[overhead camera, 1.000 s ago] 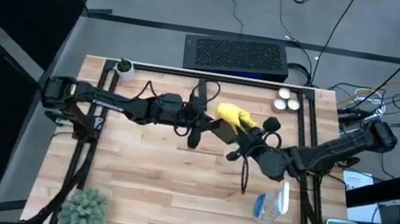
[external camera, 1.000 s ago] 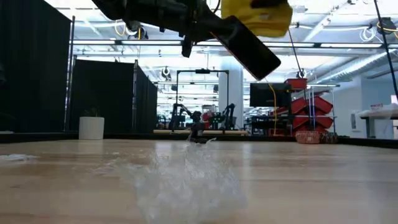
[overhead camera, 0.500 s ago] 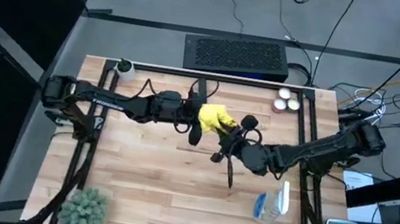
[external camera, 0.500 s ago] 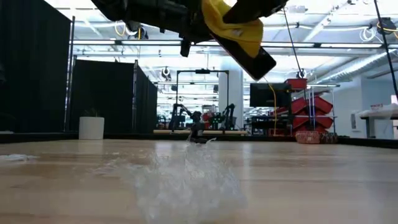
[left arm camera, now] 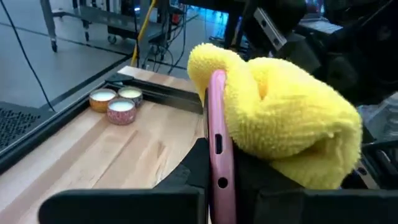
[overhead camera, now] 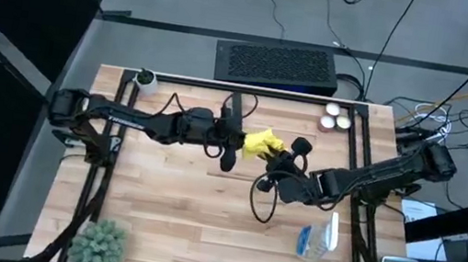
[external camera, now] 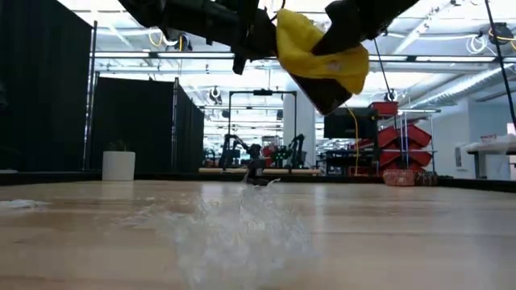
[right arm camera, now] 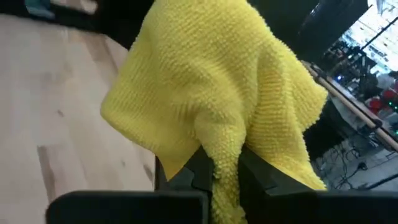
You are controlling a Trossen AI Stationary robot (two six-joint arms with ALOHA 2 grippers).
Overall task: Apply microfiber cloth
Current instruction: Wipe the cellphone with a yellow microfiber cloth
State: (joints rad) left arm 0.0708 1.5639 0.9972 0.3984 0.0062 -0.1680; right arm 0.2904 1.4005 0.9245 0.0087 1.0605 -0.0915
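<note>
**Fingers of both arms met over the bench, cloth laid on phone**

Fingers [right arm camera: 217,171] of the right arm pinched the yellow microfiber cloth [right arm camera: 217,93], which draped over them; fingers [left arm camera: 193,165] of the left arm clamped a pink-edged phone [left arm camera: 217,149] held on edge; both met in the air above the middle of the wooden bench [overhead camera: 194,209], well clear of its surface in the low view. Left arm [overhead camera: 133,119] reached in from the left side, right arm [overhead camera: 367,176] from the right; the cloth [overhead camera: 262,144] lay bunched between the two, pressed against one face of the phone. A potted plant [overhead camera: 98,243] stood at the near left corner; a clear plastic bag [overhead camera: 319,237] lay near the right arm; three small candle tins [overhead camera: 335,117] sat at the far right edge.
</note>
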